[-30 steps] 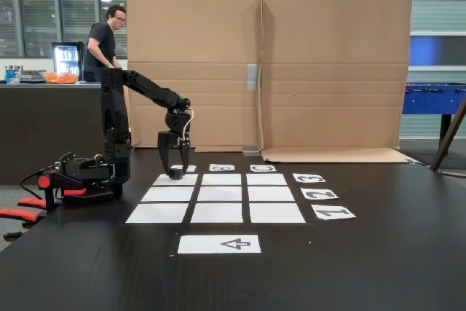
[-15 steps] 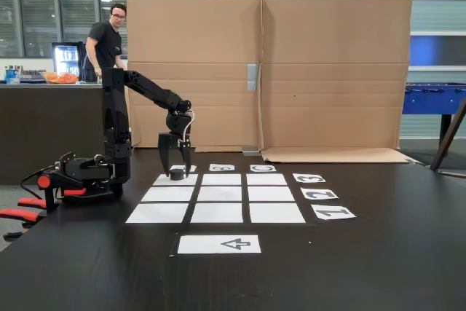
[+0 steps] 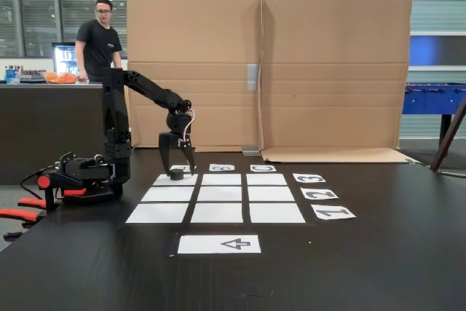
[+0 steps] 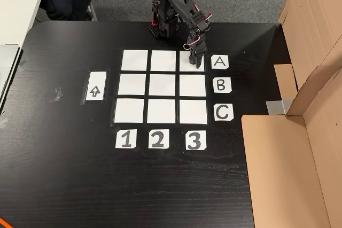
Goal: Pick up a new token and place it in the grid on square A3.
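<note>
Your tool is down around the token with its fingers spread apart on either side of it, so the puck looks released, resting on its own on the paper between the fingertips. That paper is square A3, the corner cell of the grid nearest the arm's base; in the other view the tool covers much of the spot, so the puck is hard to make out there. Judged from this, the placing is done and what remains is to lift clear without nudging the puck.

The writing fixes the cell for you. Just beside the tool sits the label A, with B and C farther from it down the same edge. Along the edge opposite the arm lie 1, 2 and 3. On the desk, well away past the grid, a paper strip carries a printed arrow.
</note>
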You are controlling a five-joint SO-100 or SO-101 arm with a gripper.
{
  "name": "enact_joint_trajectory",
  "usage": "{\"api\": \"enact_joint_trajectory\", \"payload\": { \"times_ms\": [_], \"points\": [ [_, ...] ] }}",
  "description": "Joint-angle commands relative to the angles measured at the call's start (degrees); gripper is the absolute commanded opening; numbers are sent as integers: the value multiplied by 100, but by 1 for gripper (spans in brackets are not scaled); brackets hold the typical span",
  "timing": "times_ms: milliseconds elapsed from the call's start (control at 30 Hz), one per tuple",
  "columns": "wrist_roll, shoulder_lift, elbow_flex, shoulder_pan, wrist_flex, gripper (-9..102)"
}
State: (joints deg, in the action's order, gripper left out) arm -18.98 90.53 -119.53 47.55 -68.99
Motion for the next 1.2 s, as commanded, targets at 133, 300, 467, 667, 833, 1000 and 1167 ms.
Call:
{"api": "enact_joint_trajectory", "payload": {
  "times_ms": [133,300,467,667,833,1000,1167],
  "points": [
    [-70,545,88,70,-193,31],
    [-88,879,88,167,-413,31],
    [-88,1362,97,211,-624,31],
    [-97,2004,290,246,-914,31],
    [-105,2549,659,387,-1195,31],
    [-114,2953,1178,642,-1468,31],
    [-141,3296,1714,791,-1450,31]
  ]
}}
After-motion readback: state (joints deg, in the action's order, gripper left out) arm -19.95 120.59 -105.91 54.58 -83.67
